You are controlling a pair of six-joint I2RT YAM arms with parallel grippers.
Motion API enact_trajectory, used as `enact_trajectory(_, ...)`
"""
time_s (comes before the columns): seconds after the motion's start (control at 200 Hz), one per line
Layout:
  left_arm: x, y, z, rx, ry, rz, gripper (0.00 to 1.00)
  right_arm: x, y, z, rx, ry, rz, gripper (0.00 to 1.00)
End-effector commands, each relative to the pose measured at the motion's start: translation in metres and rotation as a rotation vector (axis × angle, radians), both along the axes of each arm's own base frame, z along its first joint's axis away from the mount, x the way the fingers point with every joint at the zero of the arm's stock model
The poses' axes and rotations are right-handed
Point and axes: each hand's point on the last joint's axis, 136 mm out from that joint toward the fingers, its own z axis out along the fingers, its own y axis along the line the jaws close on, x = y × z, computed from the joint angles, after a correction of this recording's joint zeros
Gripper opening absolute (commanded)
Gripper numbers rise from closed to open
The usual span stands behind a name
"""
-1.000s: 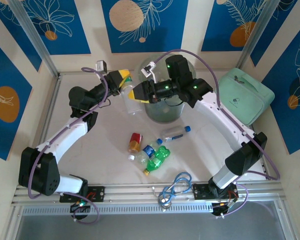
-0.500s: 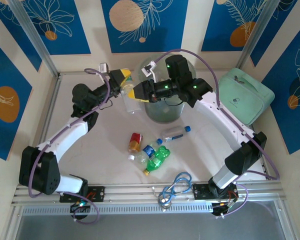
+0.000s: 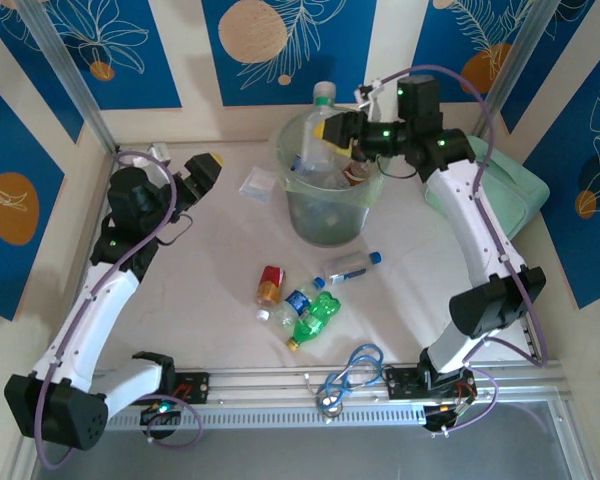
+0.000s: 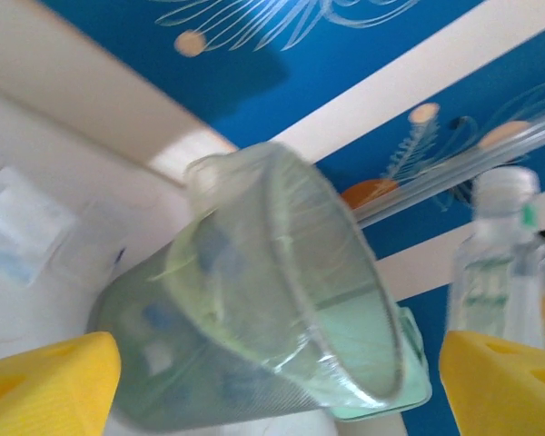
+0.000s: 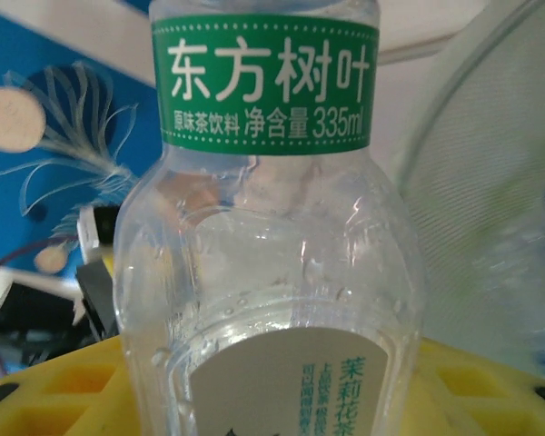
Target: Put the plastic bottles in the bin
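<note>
My right gripper (image 3: 334,129) is shut on a clear plastic bottle (image 3: 323,104) with a green neck band and white label. It holds the bottle upright above the far rim of the translucent pale green bin (image 3: 325,205). In the right wrist view the bottle (image 5: 271,227) stands between the yellow fingers (image 5: 45,391). My left gripper (image 3: 200,168) is open and holds nothing, off to the left of the bin (image 4: 272,300). Several bottles lie on the table in front: a red one (image 3: 270,283), a clear blue-capped one (image 3: 350,265), a blue-labelled one (image 3: 298,300) and a green one (image 3: 315,318). More bottles show inside the bin.
A flat clear plastic bag (image 3: 258,183) lies left of the bin. A mint-green soft case (image 3: 500,190) sits at the back right. A coiled blue cable (image 3: 355,365) lies by the near rail. Walls close the table at the back and sides.
The left gripper has opened, let go of the bottle and pulled back to the left. The right arm has carried the bottle up and right, over the bin.
</note>
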Motion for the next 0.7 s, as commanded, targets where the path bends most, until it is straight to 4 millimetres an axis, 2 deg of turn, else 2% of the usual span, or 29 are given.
enact_trajectory(0.0,-0.011,0.0,-0.066,0.081,0.178,-0.013,0.85,0.023,-0.023,-0.033,-0.148,0.073,-0.086,0.53)
enact_trajectory(0.095,-0.02,-0.008,-0.078,0.106,0.204,-0.042,0.84,0.042,-0.04,-0.051,-0.259,0.096,-0.143,0.51)
enact_trajectory(0.18,-0.028,-0.014,-0.088,0.158,0.222,-0.062,0.84,0.05,-0.049,-0.064,-0.339,0.093,-0.177,0.52)
enact_trajectory(0.325,-0.043,-0.025,-0.11,0.224,0.266,-0.097,0.84,0.055,-0.058,-0.086,-0.416,0.114,-0.204,0.53)
enact_trajectory(0.47,-0.056,-0.034,-0.138,0.291,0.332,-0.124,0.84,0.052,-0.06,-0.103,-0.47,0.135,-0.204,0.59)
enact_trajectory(0.565,-0.063,-0.037,-0.151,0.343,0.364,-0.139,0.85,0.049,-0.065,-0.105,-0.499,0.132,-0.225,0.67)
enact_trajectory(0.62,-0.067,-0.035,-0.155,0.384,0.377,-0.141,0.86,0.047,-0.066,-0.103,-0.498,0.126,-0.237,0.74)
enact_trajectory(0.695,-0.069,-0.031,-0.158,0.433,0.39,-0.142,0.87,0.045,-0.068,-0.097,-0.492,0.116,-0.249,0.77)
